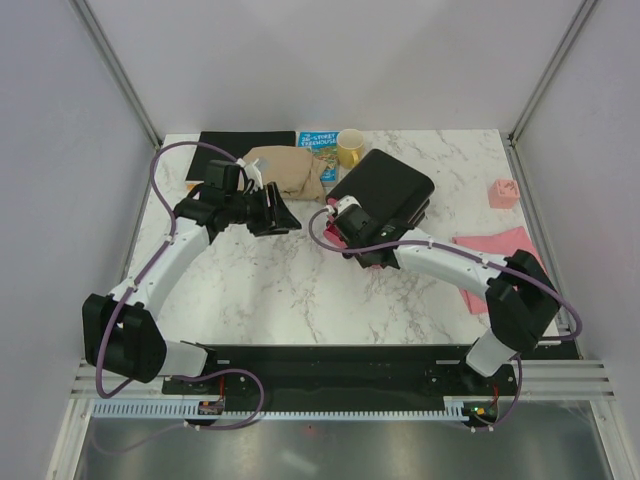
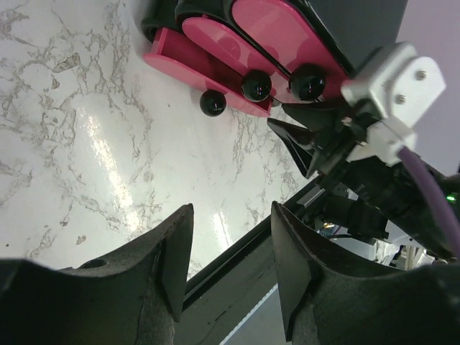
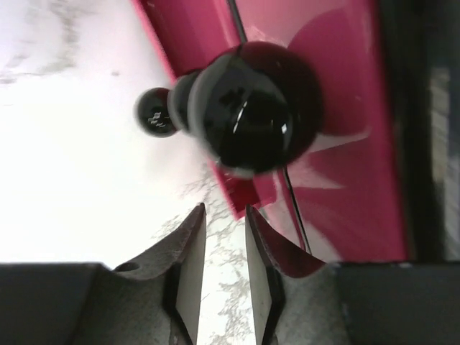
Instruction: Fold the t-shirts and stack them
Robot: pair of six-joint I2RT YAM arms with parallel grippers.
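The tan t-shirt (image 1: 288, 170) lies crumpled at the back of the table, just behind my left gripper (image 1: 274, 212). The pink t-shirt (image 1: 497, 252) lies flat at the right edge, partly under my right arm. My left gripper (image 2: 233, 215) is open and empty above the bare marble. My right gripper (image 1: 338, 224) hovers at the near corner of the pink-and-black drawer box (image 1: 385, 190). In the right wrist view its jaws (image 3: 224, 212) stand a narrow gap apart with nothing between them, just short of a black drawer knob (image 3: 255, 108).
The drawer box (image 2: 244, 43) has three black knobs. A black mat (image 1: 245, 143), a blue book (image 1: 318, 143) and a yellow mug (image 1: 351, 148) line the back edge. A small pink block (image 1: 503, 193) sits at the right. White walls enclose the table.
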